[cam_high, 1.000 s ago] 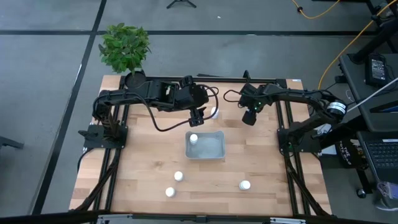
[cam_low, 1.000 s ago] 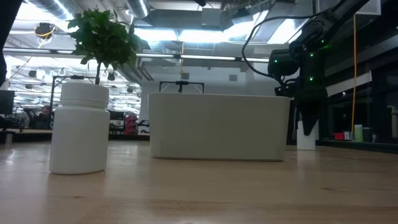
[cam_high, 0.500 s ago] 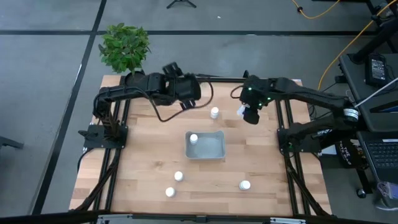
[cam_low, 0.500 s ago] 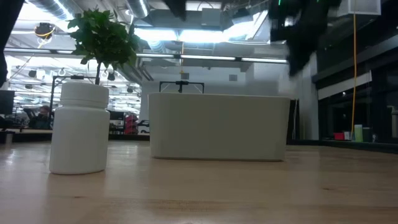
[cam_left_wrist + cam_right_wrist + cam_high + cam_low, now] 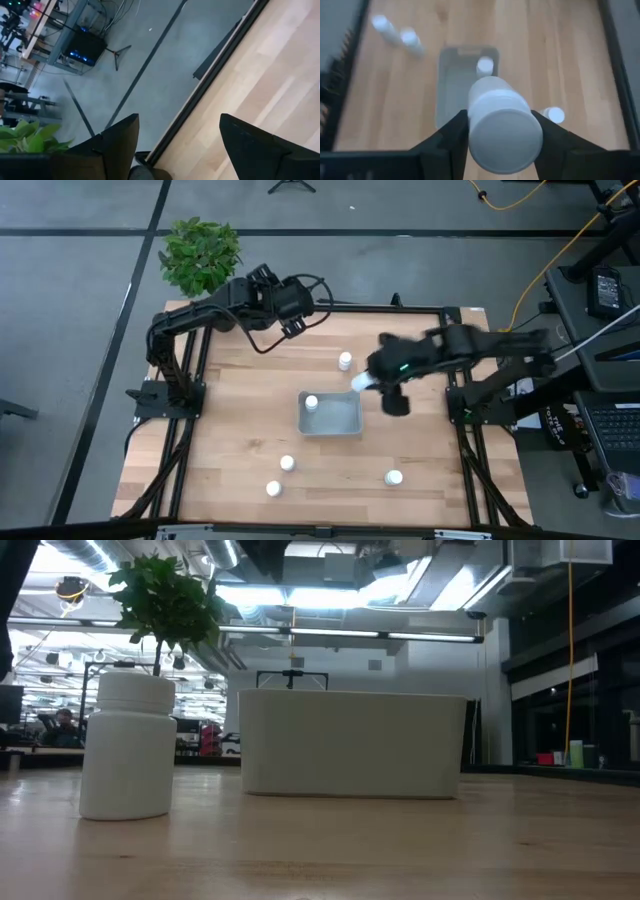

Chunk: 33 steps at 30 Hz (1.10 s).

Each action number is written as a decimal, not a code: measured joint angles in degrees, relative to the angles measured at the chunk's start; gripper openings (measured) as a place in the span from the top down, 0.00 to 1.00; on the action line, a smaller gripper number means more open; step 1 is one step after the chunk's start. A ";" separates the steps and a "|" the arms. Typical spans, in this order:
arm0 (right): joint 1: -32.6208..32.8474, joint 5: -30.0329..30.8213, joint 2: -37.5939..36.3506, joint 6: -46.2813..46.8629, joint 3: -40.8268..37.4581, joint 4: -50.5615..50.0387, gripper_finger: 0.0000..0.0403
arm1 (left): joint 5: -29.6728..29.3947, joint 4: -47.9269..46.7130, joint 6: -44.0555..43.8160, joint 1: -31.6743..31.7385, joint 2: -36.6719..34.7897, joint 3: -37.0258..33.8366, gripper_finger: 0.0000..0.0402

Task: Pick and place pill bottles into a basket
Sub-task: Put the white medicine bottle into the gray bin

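Note:
The pale basket [image 5: 330, 414] stands mid-table with one white bottle [image 5: 311, 402] upright in its far left corner. My right gripper [image 5: 366, 381] hovers just beyond the basket's far right corner, shut on a white bottle [image 5: 502, 125]. Another bottle [image 5: 345, 361] stands on the table behind the basket. Three more [image 5: 287, 464] [image 5: 272, 489] [image 5: 394, 477] stand nearer the front edge. My left gripper [image 5: 177, 145] is open and empty over the table's far edge, beside the plant. The low view shows a bottle [image 5: 127, 745], the basket and the plant. My right gripper pinches the bottle's round sides [image 5: 470, 127] between its two fingers. The bottle lies along the fingers, one flat end [image 5: 506, 134] facing back at the wrist camera. It is lifted clear of the table, over the spot by the basket's far right corner.
A potted plant [image 5: 200, 255] stands off the table's far left corner. A dark metal frame [image 5: 455, 360] runs along the table's edges. Bare wood lies right of the basket and along the front.
My right gripper has lifted a bottle off the table at the far right and carried it left and toward the near edge, up to the basket. My left gripper has drawn back from above the table behind the basket to the far left edge, uncovering the bottle behind the basket.

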 joint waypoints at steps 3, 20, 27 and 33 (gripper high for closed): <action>0.30 0.58 6.18 -1.41 -0.39 -0.56 0.60 | 0.02 0.02 1.21 0.56 0.00 0.00 0.33; -0.63 -1.24 23.76 -1.73 -8.03 12.02 0.60 | 0.86 -0.20 6.87 -0.76 -2.40 0.00 0.33; -2.25 -1.26 17.45 -1.14 -21.32 17.59 0.60 | 0.60 0.06 4.95 -1.08 -4.33 0.00 0.33; -3.23 -1.25 14.38 -1.37 -23.99 20.59 0.60 | 0.49 0.58 4.29 -1.04 -4.70 0.00 0.33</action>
